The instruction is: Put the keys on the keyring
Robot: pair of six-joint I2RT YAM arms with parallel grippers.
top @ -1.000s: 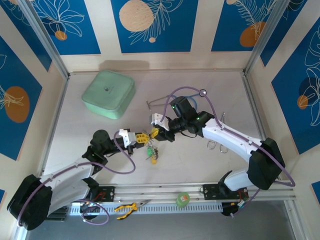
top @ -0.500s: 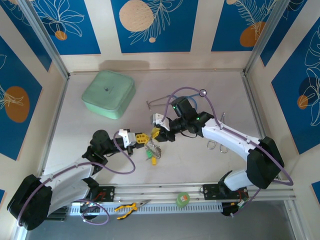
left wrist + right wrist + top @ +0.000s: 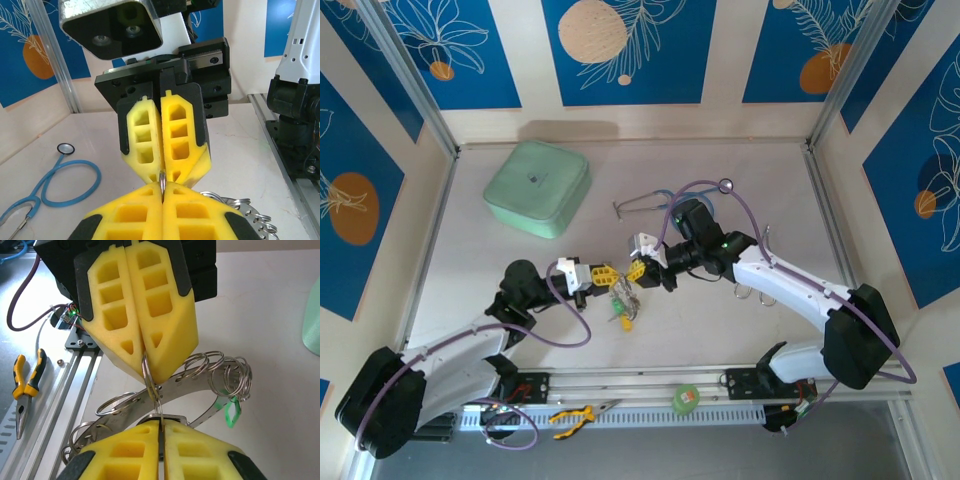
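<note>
Since the earlier frame the right arm had shifted toward the right of the top view and slightly lower, taking the right gripper with it. The left gripper had kept its place, and the two yellow tips remained nose to nose.

The keyring, a thin silver loop, was at the centre of the right wrist view, spanning the short gap between the opposed fingertips. The left gripper's fingers were pressed together and clamped on the loop's upper part. The right gripper's fingers were slightly apart, closing on the wire where it ran down between them. In the top view this junction was at the centre of the frame, raised off the table.

The keys hung in a bunch just below the junction. In the right wrist view a curved flat metal strip carrying several small silver rings ran behind the loop, with a green tag at its right end. How the strip joined the loop could not be determined.

A blue-tubed stethoscope lay on the table at the lower left of the left wrist view. A green case sat in the upper left of the top view, well apart from both grippers. Yellow-handled pliers and a green tape roll lay along the bottom edge.
</note>
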